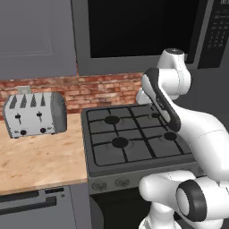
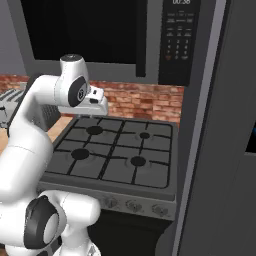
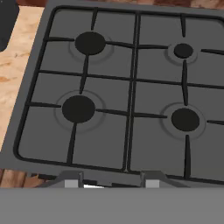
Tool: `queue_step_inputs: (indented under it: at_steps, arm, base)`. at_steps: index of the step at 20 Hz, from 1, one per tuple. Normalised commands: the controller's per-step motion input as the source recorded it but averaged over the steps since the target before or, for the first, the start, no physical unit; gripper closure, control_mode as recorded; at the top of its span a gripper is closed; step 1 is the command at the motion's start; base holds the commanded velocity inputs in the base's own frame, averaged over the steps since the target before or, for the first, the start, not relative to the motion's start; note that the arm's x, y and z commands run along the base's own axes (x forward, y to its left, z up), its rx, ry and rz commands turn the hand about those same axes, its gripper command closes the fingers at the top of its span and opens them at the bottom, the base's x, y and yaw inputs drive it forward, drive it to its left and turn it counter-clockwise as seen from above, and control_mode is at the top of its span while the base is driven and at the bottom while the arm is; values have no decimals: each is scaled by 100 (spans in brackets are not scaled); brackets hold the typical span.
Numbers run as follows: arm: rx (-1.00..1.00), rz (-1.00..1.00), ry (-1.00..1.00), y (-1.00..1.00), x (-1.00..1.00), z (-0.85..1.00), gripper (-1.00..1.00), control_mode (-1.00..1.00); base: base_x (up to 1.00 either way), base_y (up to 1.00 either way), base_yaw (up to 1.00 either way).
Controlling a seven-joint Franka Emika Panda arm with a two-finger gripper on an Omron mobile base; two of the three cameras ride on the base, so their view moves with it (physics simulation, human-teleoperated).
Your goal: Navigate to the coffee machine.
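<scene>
Above the four-burner stove (image 3: 131,92), the gripper (image 3: 112,183) hangs with its fingertips apart, holding nothing. A wooden counter (image 1: 40,154) runs to the left, bearing a silver toaster (image 1: 35,114). I cannot see the coffee machine.

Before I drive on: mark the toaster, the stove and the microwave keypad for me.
toaster (image 1: 33,115): left base view, on its silver front face.
stove (image 3: 131,92): hand view, on the central grate bar between the burners.
microwave keypad (image 2: 179,42): right base view, on the dark button panel.
</scene>
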Motion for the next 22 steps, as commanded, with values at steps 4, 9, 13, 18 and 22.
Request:
queue_step_inputs:
  at_steps: [4,9,13,18,22]
  arm:
    - [0,0,0,0,0,0,-100,100]
    - [0,0,0,0,0,0,-100,100]
    - [0,0,0,0,0,0,-100,100]
    - [0,0,0,0,0,0,-100,100]
    - [0,0,0,0,0,0,-100,100]
  base:
    - [-3,0,0]
    - [-56,0,0]
    - [-84,0,0]
    - [-6,0,0]
    - [-33,12,18]
